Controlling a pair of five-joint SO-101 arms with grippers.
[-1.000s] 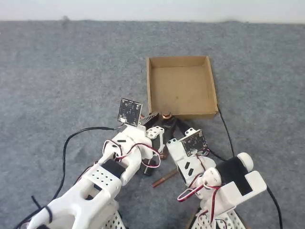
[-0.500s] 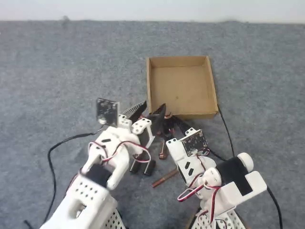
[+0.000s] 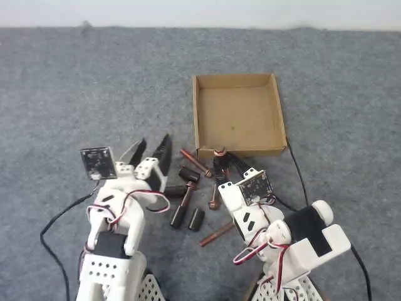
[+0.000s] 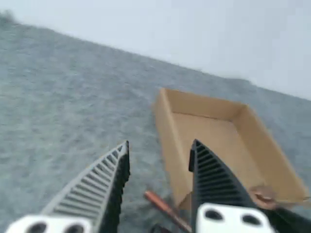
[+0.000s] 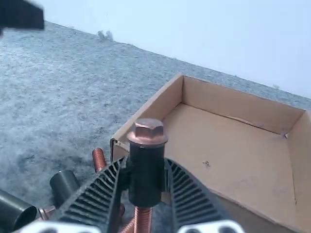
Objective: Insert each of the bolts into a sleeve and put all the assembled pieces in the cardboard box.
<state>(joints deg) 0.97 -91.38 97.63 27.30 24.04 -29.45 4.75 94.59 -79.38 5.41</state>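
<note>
My right end effector (image 5: 144,167) pinches a sleeve (image 5: 145,189) with a bolt (image 5: 147,132) in it, long axis upright, just beside the near wall of the cardboard box (image 5: 156,108). The box opening lies directly ahead, toward the far edge of the tabletop (image 3: 94,75). My left end effector (image 3: 154,142) is spread and empty, farther from the box

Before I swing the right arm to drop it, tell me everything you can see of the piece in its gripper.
The assembled piece is a smooth black sleeve with a copper-coloured bolt through it. The bolt's flanged hex head sits on the sleeve's upper end, and threaded shank shows below. It stands roughly upright, clamped at the sleeve between the ribbed fingers of the right gripper. It is just outside the near wall of the cardboard box.
</note>
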